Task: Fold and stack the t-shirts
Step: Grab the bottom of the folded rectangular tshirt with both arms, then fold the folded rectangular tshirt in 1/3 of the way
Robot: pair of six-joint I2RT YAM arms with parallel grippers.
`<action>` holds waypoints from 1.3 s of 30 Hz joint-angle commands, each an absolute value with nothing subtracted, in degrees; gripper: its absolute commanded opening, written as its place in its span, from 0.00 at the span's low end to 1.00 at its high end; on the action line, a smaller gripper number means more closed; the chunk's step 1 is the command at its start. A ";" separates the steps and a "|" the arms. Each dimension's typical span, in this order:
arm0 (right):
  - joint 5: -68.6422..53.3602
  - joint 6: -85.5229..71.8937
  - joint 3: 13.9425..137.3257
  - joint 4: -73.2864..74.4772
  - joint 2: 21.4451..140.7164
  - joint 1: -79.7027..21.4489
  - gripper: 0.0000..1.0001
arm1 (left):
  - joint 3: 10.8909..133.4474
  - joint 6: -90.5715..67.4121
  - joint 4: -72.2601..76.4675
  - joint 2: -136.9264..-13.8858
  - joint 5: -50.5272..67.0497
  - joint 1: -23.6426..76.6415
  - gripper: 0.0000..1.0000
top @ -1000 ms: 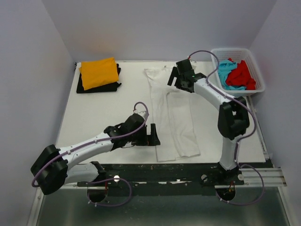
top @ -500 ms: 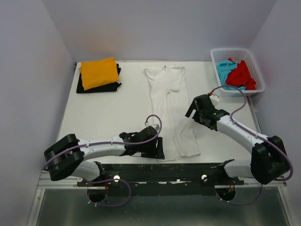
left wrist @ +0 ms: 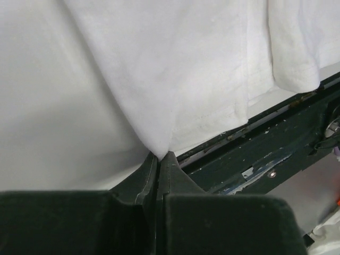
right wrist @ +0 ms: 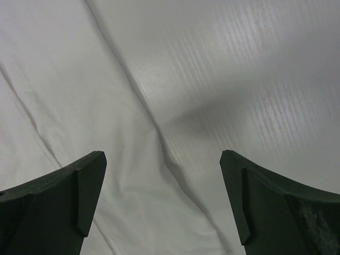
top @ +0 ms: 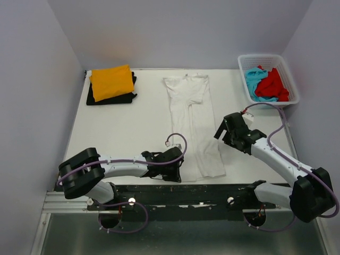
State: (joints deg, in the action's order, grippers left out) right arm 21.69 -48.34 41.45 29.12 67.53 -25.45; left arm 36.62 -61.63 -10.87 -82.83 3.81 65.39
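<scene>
- Left wrist view, nearest in: the left gripper [left wrist: 159, 158] has its jaws pressed together, and the near-left hem corner of the white t-shirt [left wrist: 175, 69] is pinched at their tips.
- Just past that corner, the hem lies close to the dark rail [left wrist: 265, 154] that runs along the near edge of the tabletop [top: 133, 122].
- From above, the left arm lies low along the near edge and reaches in from the left to that same corner.
- The white t-shirt is folded lengthways into a long narrow strip. It lies flat down the middle of the tabletop, hem end near and collar end far.
- A little further back on the right, the right gripper [right wrist: 162, 155] has its jaws spread wide with nothing between them.
- Its own camera looks down on the right edge of the white cloth, with wrinkled fabric to one side and bare tabletop to the other. The fingers do not touch the cloth.
- At the far left corner, a folded orange t-shirt [top: 111, 82] sits on top of a folded black t-shirt [top: 95, 100], well apart from the white one.
- At the far right corner stands a white lattice basket [top: 243, 71]. A red t-shirt [top: 273, 85] and a turquoise t-shirt [top: 255, 79] are bundled loosely inside it, with the red one nearer the right wall.
</scene>
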 commanded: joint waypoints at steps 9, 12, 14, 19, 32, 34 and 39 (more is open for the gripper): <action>1.70 -48.19 36.30 41.87 62.01 -36.39 0.92 | 33.80 -59.56 -23.62 -71.64 -7.91 65.32 0.00; 2.04 -51.30 35.51 46.37 61.93 -39.53 0.91 | 32.52 -59.12 -21.45 -70.58 -6.28 65.34 0.00; 1.17 -52.51 34.00 46.95 60.60 -40.27 0.89 | 31.31 -59.02 -18.86 -70.64 -4.68 65.37 0.00; -4.62 -54.19 29.99 42.91 58.47 -40.36 0.78 | 32.00 -58.62 -18.73 -72.56 -3.77 65.35 0.00; -8.06 -54.44 25.66 33.78 61.17 -40.43 0.01 | 30.13 -59.22 -16.49 -71.49 -2.44 65.54 0.00; -9.80 -55.28 25.61 35.02 59.50 -40.72 0.01 | 30.03 -58.71 -16.32 -70.92 -1.34 66.42 0.00; -7.69 -56.60 25.86 37.97 52.03 -41.11 0.01 | 30.47 -58.17 -17.04 -68.10 -2.52 67.95 0.00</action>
